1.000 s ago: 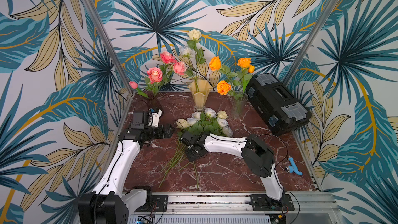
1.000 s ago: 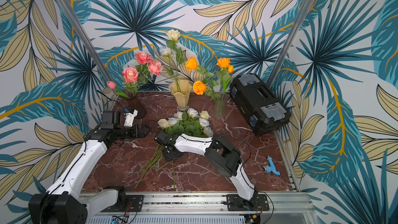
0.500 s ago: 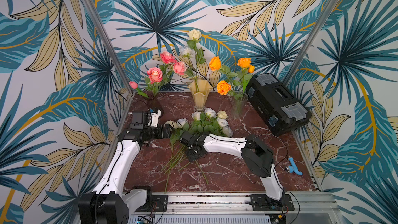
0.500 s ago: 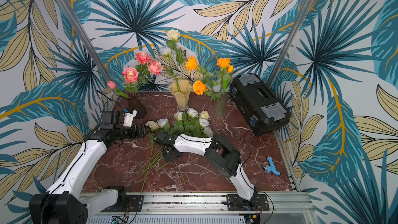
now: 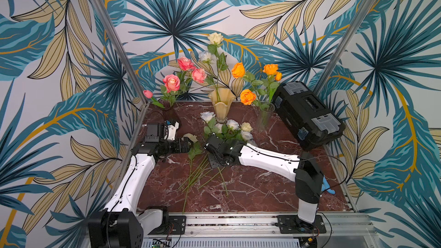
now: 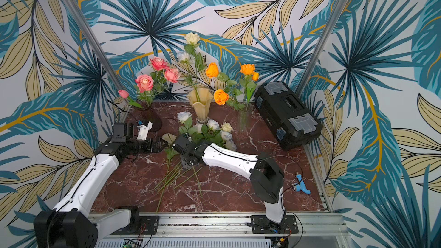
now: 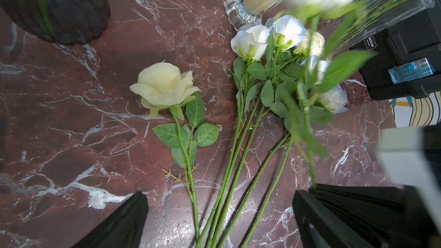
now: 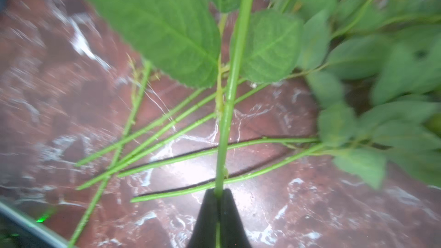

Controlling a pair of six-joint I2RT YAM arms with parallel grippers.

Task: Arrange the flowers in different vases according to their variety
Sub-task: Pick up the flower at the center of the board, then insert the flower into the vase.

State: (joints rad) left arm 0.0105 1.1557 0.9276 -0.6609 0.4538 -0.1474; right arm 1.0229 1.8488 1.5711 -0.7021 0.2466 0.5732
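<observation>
— White rose [image 5: 207,116] now rises off the table [image 5: 250,187], before the yellow vase [image 5: 221,106]; earlier it lay flat.
— Held?
— Right gripper [image 8: 219,193] clamps its stem. Left gripper [image 7: 218,194] gapes empty above a cream rose [image 7: 164,87].
— Next?
— Likely stem-first into that vase.

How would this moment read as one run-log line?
right end effector: shut on white rose stem | left end effector: open, empty | cream rose: lying on table
</observation>
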